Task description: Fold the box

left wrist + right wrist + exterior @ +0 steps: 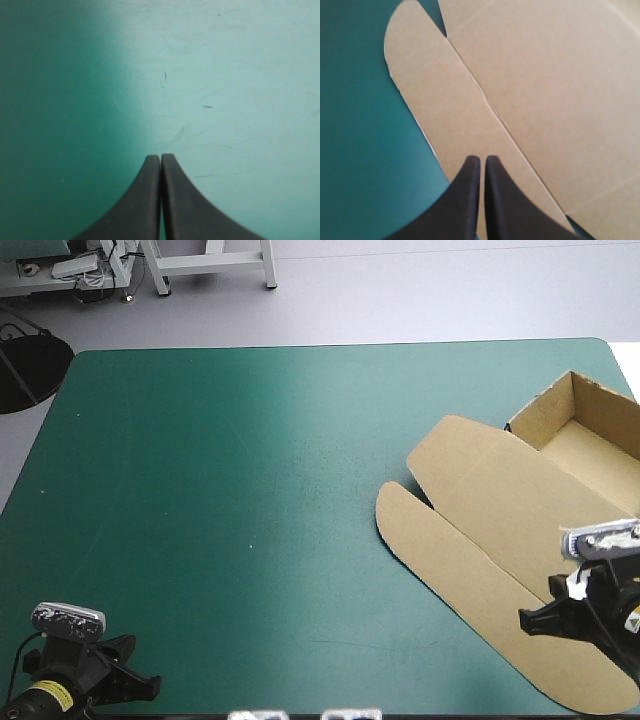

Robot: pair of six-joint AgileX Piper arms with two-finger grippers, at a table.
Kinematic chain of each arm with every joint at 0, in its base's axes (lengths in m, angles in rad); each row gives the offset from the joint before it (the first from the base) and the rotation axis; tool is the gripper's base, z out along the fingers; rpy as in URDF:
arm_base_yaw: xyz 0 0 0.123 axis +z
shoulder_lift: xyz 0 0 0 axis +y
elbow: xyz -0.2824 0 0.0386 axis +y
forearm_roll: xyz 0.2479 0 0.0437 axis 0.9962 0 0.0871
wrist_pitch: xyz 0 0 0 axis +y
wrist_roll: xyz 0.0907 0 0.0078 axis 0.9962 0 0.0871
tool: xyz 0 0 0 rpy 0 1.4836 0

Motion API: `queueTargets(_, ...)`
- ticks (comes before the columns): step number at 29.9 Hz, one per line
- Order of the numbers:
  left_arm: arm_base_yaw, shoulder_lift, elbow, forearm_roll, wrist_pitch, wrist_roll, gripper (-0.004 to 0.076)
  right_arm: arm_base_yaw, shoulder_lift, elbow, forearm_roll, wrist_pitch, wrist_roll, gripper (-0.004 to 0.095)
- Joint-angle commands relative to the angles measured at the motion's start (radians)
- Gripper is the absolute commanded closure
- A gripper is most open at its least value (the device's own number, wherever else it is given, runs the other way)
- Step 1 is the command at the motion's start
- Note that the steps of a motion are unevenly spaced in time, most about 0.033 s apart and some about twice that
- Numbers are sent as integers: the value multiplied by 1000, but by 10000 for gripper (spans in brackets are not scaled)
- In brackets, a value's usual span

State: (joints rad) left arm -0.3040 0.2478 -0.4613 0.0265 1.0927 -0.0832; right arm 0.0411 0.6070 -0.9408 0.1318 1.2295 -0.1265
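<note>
While the brown box (540,510) lies at the desk's (250,490) right side, its tray (585,435) standing with walls raised at the far right edge and its lid (470,480) flat on the teal-green cover, the right arm (598,605) hangs directly over the board. Its jaws are pressed together in one black point, holding nothing. They sit above the long flap (445,115) that borders the lid, just on the flap's side of the crease (490,107). That flap runs slantwise from its rounded end near mid-desk to the near right corner, and the jaws point roughly along it toward the rounded end. The left arm (70,675) sits at the near left corner, well apart from the box, jaws likewise pressed together over bare cover. By that layout the right arm is plainly the nearer for whatever fold comes next, since the box lies under and ahead of its jaws. Counted: one box, one raised tray, one flat lid, one long flap, two arms.
</note>
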Motion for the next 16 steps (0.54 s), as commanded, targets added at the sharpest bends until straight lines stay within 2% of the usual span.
queueTargets(1, -4, 14, -26, -3, -52, -1, 733, 6, -75, 118, 9, -130, -1, 885)
queueTargets(8, -4, 14, -26, -3, -52, -1, 733, 6, -195, 270, 77, -273, -5, 885)
queueTargets(16, -4, 14, -26, -3, -52, -1, 733, 6, -234, 355, 71, -310, -5, 885)
